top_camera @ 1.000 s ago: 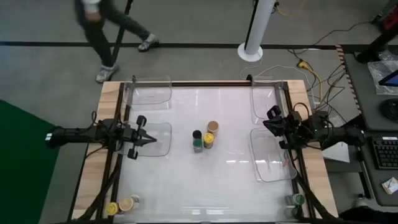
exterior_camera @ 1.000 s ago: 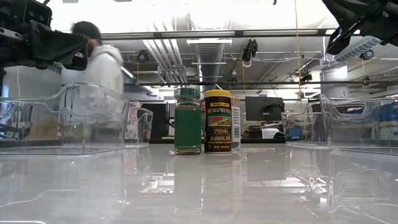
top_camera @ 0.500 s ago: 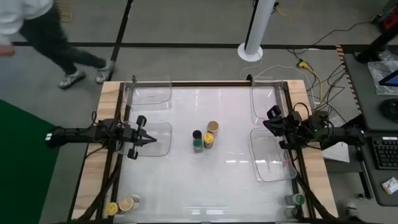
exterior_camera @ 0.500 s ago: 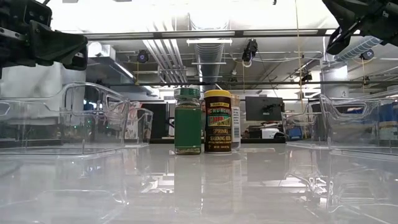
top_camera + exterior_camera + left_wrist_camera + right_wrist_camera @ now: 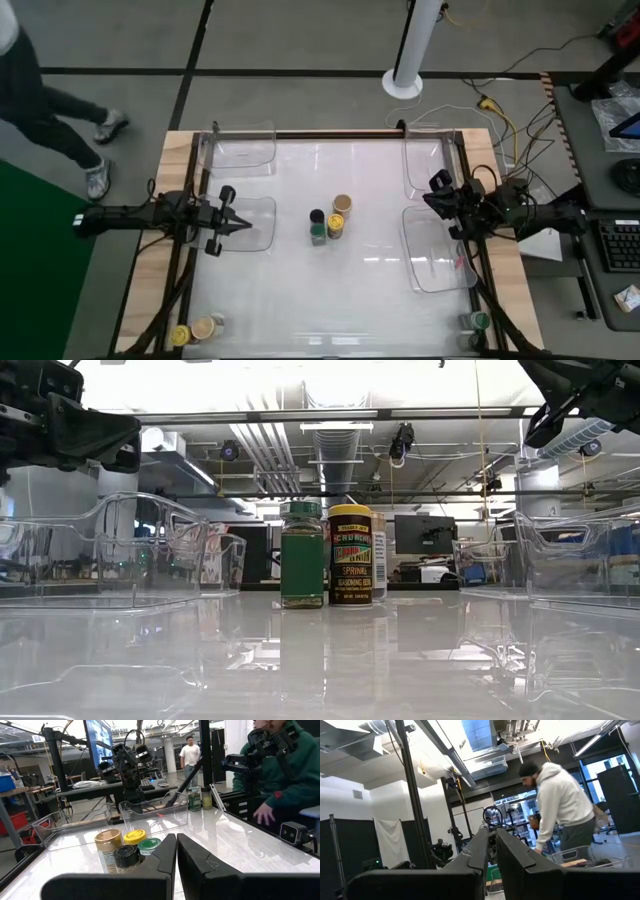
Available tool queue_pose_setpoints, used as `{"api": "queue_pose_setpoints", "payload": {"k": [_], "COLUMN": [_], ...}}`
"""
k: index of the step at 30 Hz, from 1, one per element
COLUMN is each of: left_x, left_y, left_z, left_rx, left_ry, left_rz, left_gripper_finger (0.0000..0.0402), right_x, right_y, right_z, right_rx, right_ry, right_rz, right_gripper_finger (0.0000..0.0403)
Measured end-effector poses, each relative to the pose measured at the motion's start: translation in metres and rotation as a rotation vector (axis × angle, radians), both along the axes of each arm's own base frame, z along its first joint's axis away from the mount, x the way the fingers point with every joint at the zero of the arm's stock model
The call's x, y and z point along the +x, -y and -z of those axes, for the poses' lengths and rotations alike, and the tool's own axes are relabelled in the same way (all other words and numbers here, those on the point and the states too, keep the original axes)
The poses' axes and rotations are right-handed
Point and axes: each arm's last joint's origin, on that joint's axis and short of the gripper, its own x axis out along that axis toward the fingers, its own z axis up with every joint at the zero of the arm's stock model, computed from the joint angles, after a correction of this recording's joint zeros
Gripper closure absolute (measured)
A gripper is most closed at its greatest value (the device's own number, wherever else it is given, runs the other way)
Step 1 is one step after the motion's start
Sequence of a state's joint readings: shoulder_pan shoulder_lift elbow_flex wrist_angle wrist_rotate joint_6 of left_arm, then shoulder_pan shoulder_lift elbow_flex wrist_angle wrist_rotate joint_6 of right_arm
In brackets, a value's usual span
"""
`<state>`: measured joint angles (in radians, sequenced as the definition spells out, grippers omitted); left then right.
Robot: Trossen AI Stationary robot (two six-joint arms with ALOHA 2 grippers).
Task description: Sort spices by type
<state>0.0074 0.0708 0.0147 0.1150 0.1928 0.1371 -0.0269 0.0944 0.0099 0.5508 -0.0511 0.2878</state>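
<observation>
Several spice jars stand in a tight cluster (image 5: 330, 218) at the table's middle, upright on their bases. The left wrist view shows them with a tan lid (image 5: 108, 839), a yellow lid (image 5: 134, 836), a green lid (image 5: 148, 845) and a black lid (image 5: 126, 854). In the low view a green jar (image 5: 302, 555) stands beside a yellow-lidded one (image 5: 350, 555). My left gripper (image 5: 245, 226) is shut and level at the left, pointing at the cluster. At the right, my right gripper (image 5: 432, 192) is shut and tipped upward. Neither touches anything.
Clear plastic trays sit at the far left (image 5: 245, 145), left (image 5: 258, 222), far right (image 5: 430, 160) and right (image 5: 435, 255). More jars stand at the near left corner (image 5: 192, 330) and the near right corner (image 5: 476, 322). A person (image 5: 40, 100) walks beyond the table's left.
The person beyond the table's far left corner has walked away toward the left. Both arms and the jars have kept still.
</observation>
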Motion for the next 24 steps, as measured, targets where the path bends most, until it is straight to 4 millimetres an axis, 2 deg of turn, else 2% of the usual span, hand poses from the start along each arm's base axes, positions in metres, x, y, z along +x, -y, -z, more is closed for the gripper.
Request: {"api": "queue_pose_setpoints", "payload": {"k": [21, 24], "left_x": [0.0, 0.0], "left_y": [0.0, 0.0], "left_z": [0.0, 0.0], "left_rx": [0.0, 0.0], "left_ry": [0.0, 0.0], "left_rz": [0.0, 0.0], "left_gripper_finger": [0.0401, 0.0401], "right_x": [-0.0001, -0.0004], "right_y": [0.0, 0.0], "right_z": [-0.0001, -0.0008], "right_rx": [0.002, 0.046], "right_ry": [0.002, 0.008], "right_rz": [-0.002, -0.023], "right_gripper_finger": [0.0374, 0.0374]}}
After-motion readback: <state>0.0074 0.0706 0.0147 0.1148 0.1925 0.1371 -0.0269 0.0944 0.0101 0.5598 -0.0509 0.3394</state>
